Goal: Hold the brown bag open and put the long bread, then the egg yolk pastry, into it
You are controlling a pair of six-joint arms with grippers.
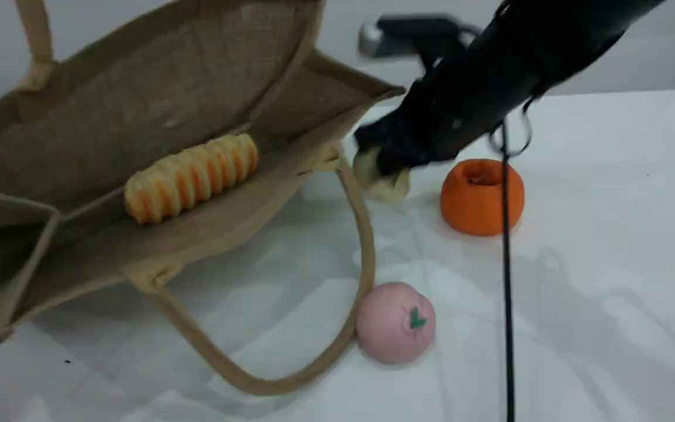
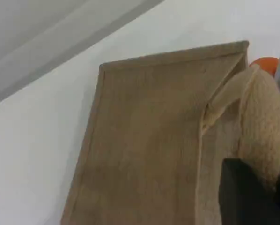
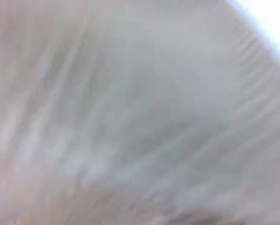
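The brown bag lies on its side with its mouth open toward the camera. Inside it rests the long bread, cream-yellow with orange stripes. My left gripper shows only in the left wrist view, shut on the bag's beige upper handle above the bag's outer wall. Just right of the bag's mouth, my right gripper is blurred and shut on the egg yolk pastry, a pale lump at its tip. The right wrist view is a whitish blur.
An orange ball with a dimpled top stands right of the pastry. A pink ball with a green mark lies at the front, beside the bag's lower handle loop. A black cable hangs down past the orange ball.
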